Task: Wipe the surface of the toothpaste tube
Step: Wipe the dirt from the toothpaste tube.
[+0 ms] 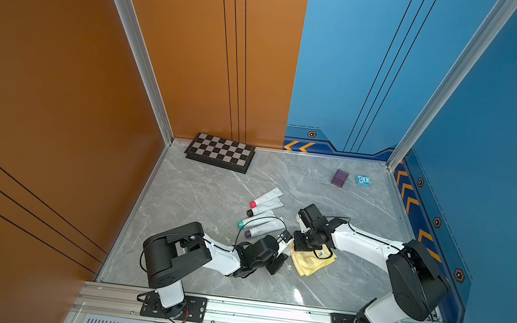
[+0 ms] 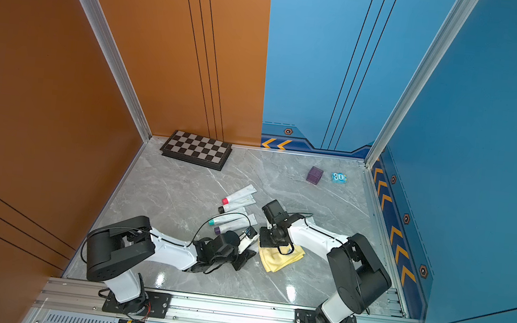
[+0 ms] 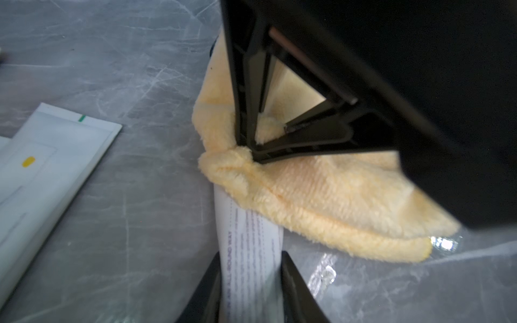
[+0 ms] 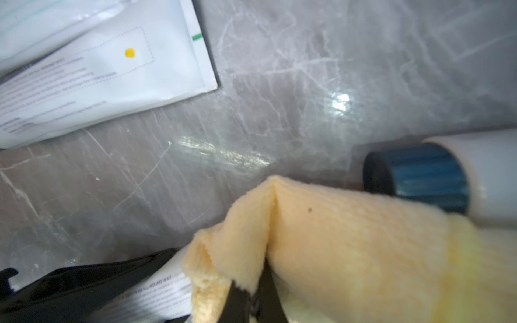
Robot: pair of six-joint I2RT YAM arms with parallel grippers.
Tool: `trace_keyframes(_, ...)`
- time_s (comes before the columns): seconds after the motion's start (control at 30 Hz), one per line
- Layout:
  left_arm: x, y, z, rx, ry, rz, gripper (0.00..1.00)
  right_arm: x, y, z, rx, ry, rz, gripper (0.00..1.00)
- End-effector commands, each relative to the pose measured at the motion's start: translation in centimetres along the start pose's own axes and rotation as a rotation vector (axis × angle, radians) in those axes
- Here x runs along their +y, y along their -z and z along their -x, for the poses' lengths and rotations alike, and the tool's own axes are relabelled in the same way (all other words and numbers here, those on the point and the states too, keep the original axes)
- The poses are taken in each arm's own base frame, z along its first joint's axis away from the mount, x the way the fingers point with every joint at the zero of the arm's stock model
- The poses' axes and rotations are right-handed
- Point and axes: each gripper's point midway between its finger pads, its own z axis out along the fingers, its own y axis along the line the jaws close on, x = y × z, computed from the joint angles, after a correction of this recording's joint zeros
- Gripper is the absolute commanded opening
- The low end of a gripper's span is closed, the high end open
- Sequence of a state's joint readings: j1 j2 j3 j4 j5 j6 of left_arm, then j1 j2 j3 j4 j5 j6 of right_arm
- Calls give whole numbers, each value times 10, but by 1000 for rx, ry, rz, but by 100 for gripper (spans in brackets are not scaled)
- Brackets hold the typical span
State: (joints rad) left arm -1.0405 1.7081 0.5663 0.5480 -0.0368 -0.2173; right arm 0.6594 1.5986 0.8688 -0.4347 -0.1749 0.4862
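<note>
My left gripper (image 3: 250, 263) is shut on a white toothpaste tube (image 3: 249, 240) with printed text, gripping it across its width. The tube's far part runs under a folded yellow cloth (image 3: 321, 195). My right gripper (image 4: 251, 296) is shut on a fold of that cloth (image 4: 349, 246), which drapes over the tube (image 4: 162, 293). In both top views the two grippers meet at the table's middle front: left gripper (image 1: 283, 249), right gripper (image 1: 302, 243), cloth (image 1: 312, 261) spread on the table under the right gripper and towards me.
Several other tubes (image 1: 262, 216) with coloured caps lie just beyond the left gripper. A blue-capped tube (image 4: 419, 173) lies beside the cloth. A chessboard (image 1: 220, 153) sits at the back left. A purple box (image 1: 339, 178) and a blue box (image 1: 363, 180) sit at the back right.
</note>
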Motion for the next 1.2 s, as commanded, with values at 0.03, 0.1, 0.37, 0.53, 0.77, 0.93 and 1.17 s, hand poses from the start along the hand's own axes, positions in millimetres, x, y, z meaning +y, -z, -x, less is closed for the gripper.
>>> trace_keyframes(0.03,12,3,-97,325,-21,21,32,13,-15,-74,285,-29,114,0)
trace_keyframes(0.1,12,3,-96,324,-21,21,32,26,-13,-75,294,-44,189,0)
trace_keyframes(0.37,12,4,-98,328,-22,24,32,-15,-15,-80,295,14,-57,0)
trace_keyframes(0.53,13,6,-99,325,-23,28,32,-63,-13,-72,248,48,-330,0)
trace_keyframes(0.77,13,4,-98,326,-22,28,32,-27,-23,-76,270,20,-120,0)
trace_keyframes(0.93,12,5,-97,317,-26,27,32,54,-22,-91,362,-66,355,0)
trace_keyframes(1.17,12,6,-98,321,-25,27,32,16,-21,-92,363,-23,137,0)
